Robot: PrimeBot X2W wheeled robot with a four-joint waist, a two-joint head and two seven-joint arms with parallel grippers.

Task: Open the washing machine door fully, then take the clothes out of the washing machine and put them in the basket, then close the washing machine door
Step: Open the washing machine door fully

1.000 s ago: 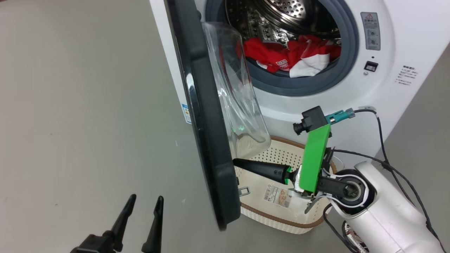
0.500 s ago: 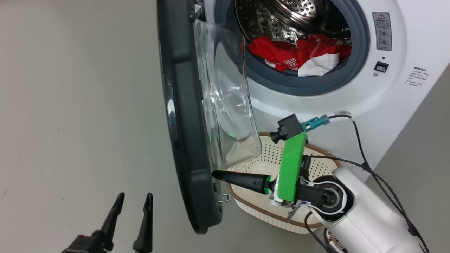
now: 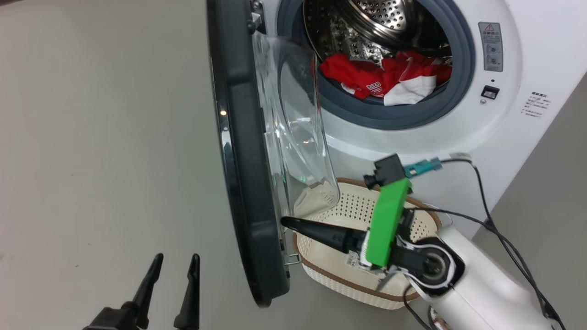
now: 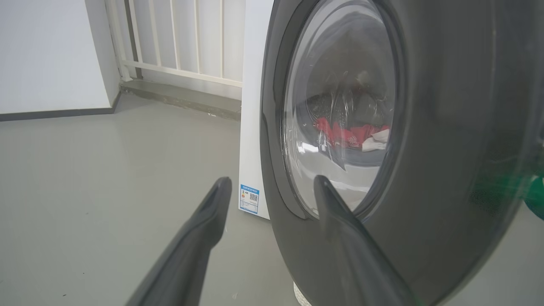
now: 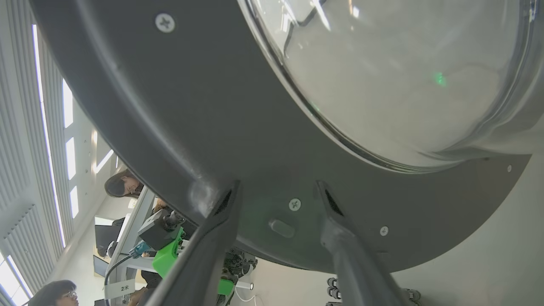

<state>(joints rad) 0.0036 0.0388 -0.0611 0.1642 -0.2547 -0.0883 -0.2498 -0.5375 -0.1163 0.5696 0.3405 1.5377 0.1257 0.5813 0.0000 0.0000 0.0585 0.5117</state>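
The washing machine [image 3: 412, 142] stands open, its door [image 3: 243, 160] swung out edge-on with the glass bulge facing the drum. The clothes [image 3: 380, 82], red with a white part, lie in the drum; they also show through the door glass as clothes [image 4: 348, 136]. The cream basket [image 3: 341, 280] sits on the floor under the door. My right gripper [image 3: 284, 223] points at the door's lower inner rim, over the basket. Its fingers [image 5: 229, 204] stand open with nothing between them, tips at the door [image 5: 191, 127]. My left gripper [image 3: 174, 279] hangs open outside the door [image 4: 446, 127].
Grey floor stretches to the left of the door. Cables trail from my right wrist past the machine's front. A white railing [image 4: 178, 42] and a wall stand behind the machine. Two people [image 5: 123, 185] show beyond the door's edge in the right wrist view.
My right gripper's jaws have opened at the door's inner rim. The door has swung a little wider. The head camera has shifted. The left gripper stays open.
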